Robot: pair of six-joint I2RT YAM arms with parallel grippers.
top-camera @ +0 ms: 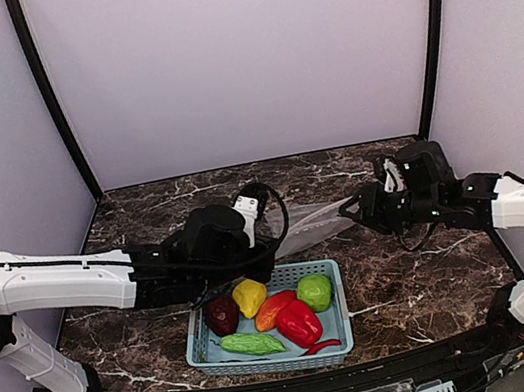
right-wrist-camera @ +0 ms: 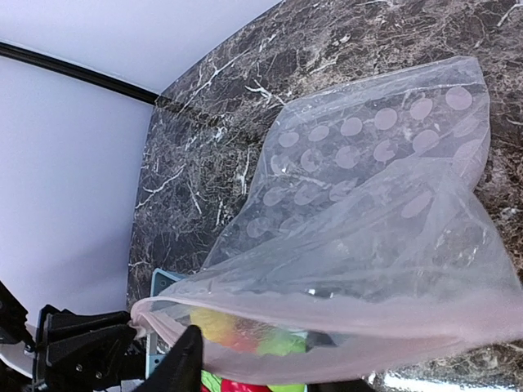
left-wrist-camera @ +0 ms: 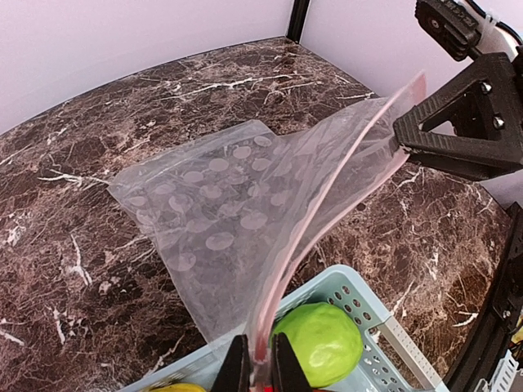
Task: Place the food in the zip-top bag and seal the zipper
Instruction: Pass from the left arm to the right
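The zip-top bag [top-camera: 310, 226], clear with white dots, hangs stretched between both grippers above the table. My left gripper [left-wrist-camera: 260, 361] is shut on the near end of the pinkish zipper [left-wrist-camera: 327, 204]. At the bag's far end my right gripper [left-wrist-camera: 399, 139] meets the edge. In the right wrist view its fingers [right-wrist-camera: 184, 359] stand apart, with the lower lip of the gaping bag mouth [right-wrist-camera: 343, 327] running between them. The food lies in the light blue basket [top-camera: 340, 299]: dark red [top-camera: 222, 315], yellow [top-camera: 249, 297], orange [top-camera: 274, 308], lime-green [top-camera: 313, 291] and red [top-camera: 299, 322] peppers, a cucumber [top-camera: 251, 343] and a chilli [top-camera: 321, 346].
The basket stands at the table's near edge, just below the bag, with the lime-green pepper [left-wrist-camera: 319, 343] right under my left jaws. Dark marble table [top-camera: 417, 270] spreads around it. Pale walls with black corner posts [top-camera: 52, 101] close in the back and sides.
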